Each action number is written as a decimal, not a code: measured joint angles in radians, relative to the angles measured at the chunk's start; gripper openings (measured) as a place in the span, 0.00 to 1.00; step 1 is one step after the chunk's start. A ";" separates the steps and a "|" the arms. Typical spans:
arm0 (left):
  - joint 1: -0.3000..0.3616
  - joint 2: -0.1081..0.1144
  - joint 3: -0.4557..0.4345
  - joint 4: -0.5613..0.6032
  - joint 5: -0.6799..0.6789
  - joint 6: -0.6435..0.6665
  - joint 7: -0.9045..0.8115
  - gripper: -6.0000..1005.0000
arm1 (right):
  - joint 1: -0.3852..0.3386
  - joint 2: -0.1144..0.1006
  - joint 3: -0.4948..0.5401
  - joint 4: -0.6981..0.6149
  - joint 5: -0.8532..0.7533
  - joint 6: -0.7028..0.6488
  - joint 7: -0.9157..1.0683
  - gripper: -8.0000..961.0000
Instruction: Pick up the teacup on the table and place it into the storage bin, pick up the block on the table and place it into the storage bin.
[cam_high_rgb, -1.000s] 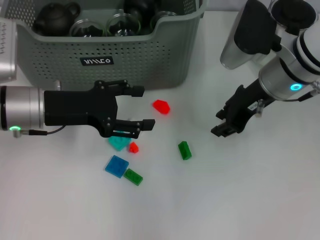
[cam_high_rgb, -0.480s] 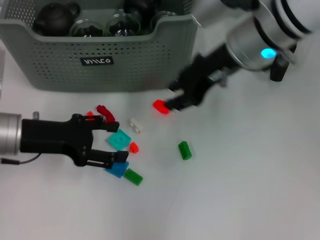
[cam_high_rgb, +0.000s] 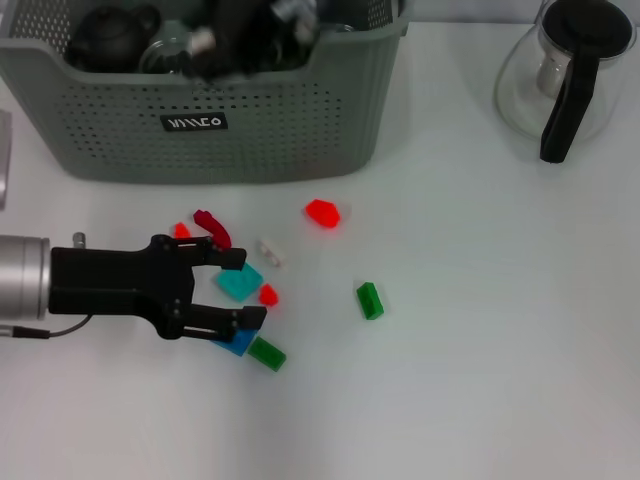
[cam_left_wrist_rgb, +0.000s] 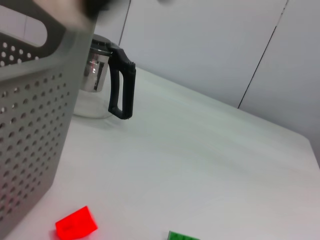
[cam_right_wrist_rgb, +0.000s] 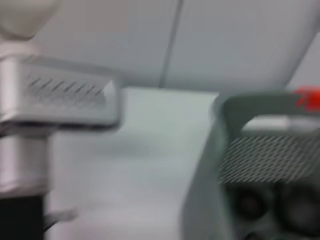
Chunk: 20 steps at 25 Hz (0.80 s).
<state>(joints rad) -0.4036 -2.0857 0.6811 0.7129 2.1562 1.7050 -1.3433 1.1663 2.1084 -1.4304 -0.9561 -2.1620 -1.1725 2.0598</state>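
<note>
Grey-green, the storage bin (cam_high_rgb: 215, 115) stands at the far left of the white desk (cam_high_rgb: 480, 380), and its far edge is cut off by the head view. Inside it a dark teapot (cam_high_rgb: 112, 38) and some glass cups (cam_high_rgb: 170, 55) can be seen; a dark blurred shape (cam_high_rgb: 245, 35) over the bin is probably the right end effector, but I cannot tell how its fingers stand. The right wrist view is smeared; it shows only a silver arm part, a bin corner (cam_right_wrist_rgb: 235, 150) and a red patch (cam_right_wrist_rgb: 307, 97) that is hard to identify.

The left end effector (cam_high_rgb: 245, 290) lies low over the desk in front of the bin, fingers spread wide and holding nothing. Between them is a teal block (cam_high_rgb: 238, 282), and the lower finger partly hides a blue block (cam_high_rgb: 238, 344). Near them lie a small red block (cam_high_rgb: 267, 295), a dark red piece (cam_high_rgb: 213, 228), a small white piece (cam_high_rgb: 270, 252), a green block (cam_high_rgb: 266, 353), another green block (cam_high_rgb: 370, 300) and a red block (cam_high_rgb: 322, 212).

A carafe (cam_high_rgb: 565, 75) stands at the far right, its top cut off
</note>
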 joint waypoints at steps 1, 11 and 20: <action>-0.004 0.000 0.000 -0.006 -0.001 0.000 0.000 0.86 | 0.013 -0.001 -0.005 0.017 -0.001 0.045 -0.001 0.52; -0.033 -0.001 0.000 -0.030 -0.003 -0.010 0.001 0.86 | 0.051 -0.009 -0.002 0.170 -0.005 0.347 -0.023 0.54; -0.040 -0.002 0.000 -0.032 -0.003 -0.007 -0.005 0.86 | 0.040 -0.011 0.010 0.179 -0.065 0.334 0.037 0.55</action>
<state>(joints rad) -0.4437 -2.0878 0.6810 0.6810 2.1530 1.6981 -1.3485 1.2067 2.0973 -1.4204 -0.7770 -2.2270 -0.8386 2.0968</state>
